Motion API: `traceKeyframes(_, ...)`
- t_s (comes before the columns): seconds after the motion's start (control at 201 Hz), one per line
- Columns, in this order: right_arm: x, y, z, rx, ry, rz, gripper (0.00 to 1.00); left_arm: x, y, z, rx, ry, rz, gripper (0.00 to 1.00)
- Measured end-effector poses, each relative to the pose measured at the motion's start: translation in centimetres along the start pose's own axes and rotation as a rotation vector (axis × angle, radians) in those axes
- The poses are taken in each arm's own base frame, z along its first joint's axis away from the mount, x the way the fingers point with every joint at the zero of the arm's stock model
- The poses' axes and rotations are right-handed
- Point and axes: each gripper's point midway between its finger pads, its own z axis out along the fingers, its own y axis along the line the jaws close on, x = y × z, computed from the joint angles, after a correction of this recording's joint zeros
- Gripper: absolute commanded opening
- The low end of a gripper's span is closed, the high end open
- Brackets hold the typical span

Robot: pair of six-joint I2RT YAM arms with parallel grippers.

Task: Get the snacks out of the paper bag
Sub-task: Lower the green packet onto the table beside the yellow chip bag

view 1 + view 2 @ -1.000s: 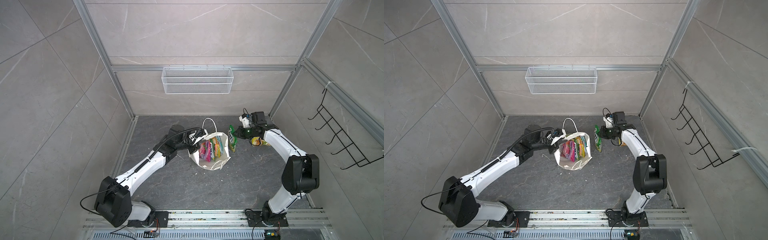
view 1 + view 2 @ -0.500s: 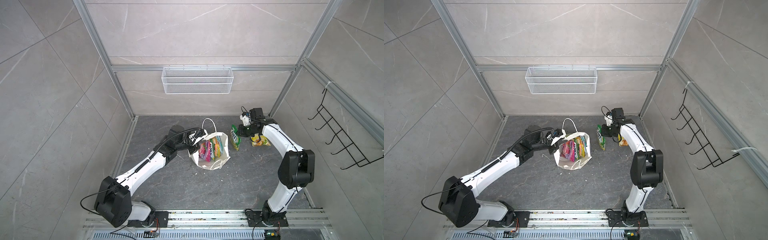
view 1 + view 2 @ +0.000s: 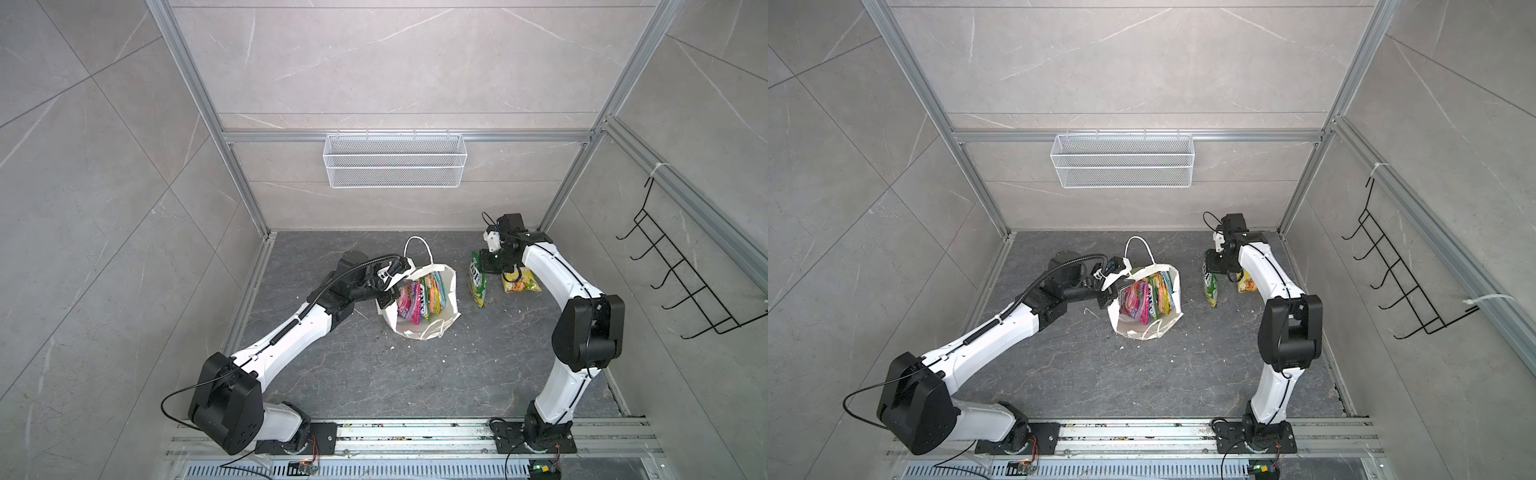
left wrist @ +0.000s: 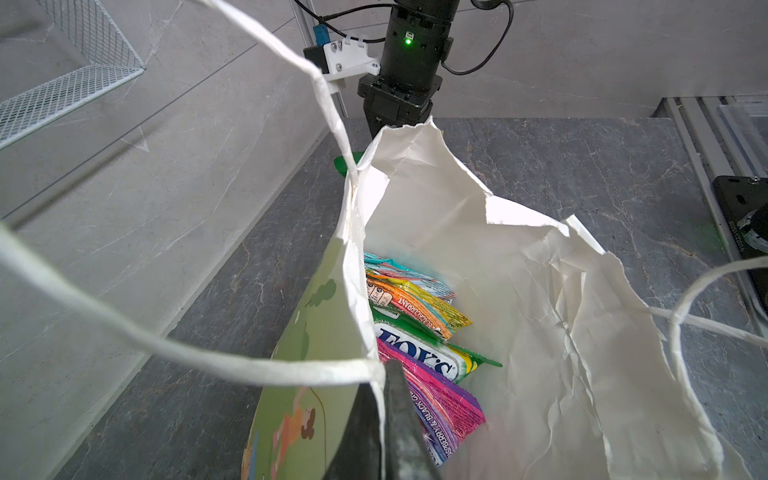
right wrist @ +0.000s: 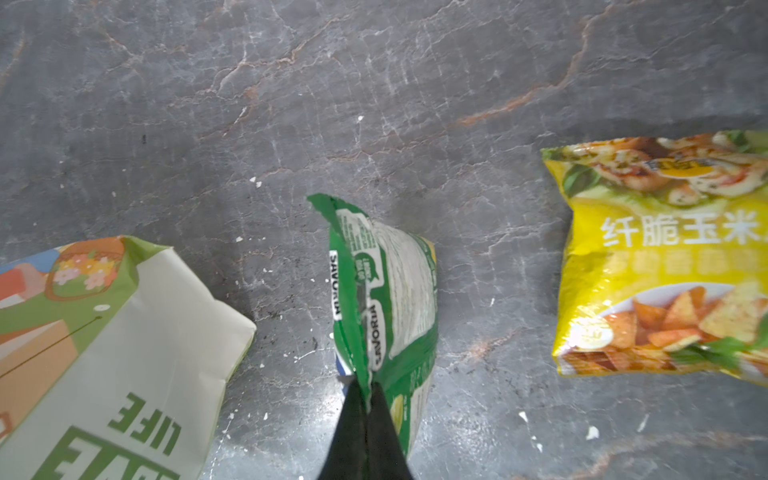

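Beside the "LOVE LIFE" paper bag [image 5: 124, 353], right pincer [image 5: 368, 388] clamps a "SAVORIA" pouch [image 5: 395, 291], left pincer [image 4: 382, 374] the bag's rim.

Pale grey marbled walls [image 3: 374, 62] surround a dark stone floor [image 3: 395, 382]. A white mesh basket [image 3: 395, 156] hangs at upper centre, a black hook rack [image 3: 683, 259] at the right edge.

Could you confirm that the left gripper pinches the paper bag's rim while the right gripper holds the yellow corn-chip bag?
No: the right wrist view shows the right gripper shut on the green pouch; the yellow corn-chip bag lies untouched beside it. The left gripper does pinch the paper bag by its rim.
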Motion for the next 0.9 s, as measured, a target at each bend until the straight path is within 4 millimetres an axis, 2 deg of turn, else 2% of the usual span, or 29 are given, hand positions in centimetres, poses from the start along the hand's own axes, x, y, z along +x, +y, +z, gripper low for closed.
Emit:
traceKeyframes(0.284, 0.1, 0.3, 0.1, 0.041, 0.022, -0.019, 0.0, 0.2, 0.2, 0.5, 0.0, -0.004, -0.024, 0.0)
traceKeyframes(0.577, -0.9, -0.1, 0.2, 0.071, 0.011, -0.021, 0.0, 0.3, 0.3, 0.9, 0.004, -0.01, -0.033, 0.0)
traceKeyframes(0.896, -1.0, -0.7, 0.5, 0.1, 0.016, -0.02, 0.0, 0.2, 0.5, 1.3, 0.0, -0.026, -0.053, 0.0)
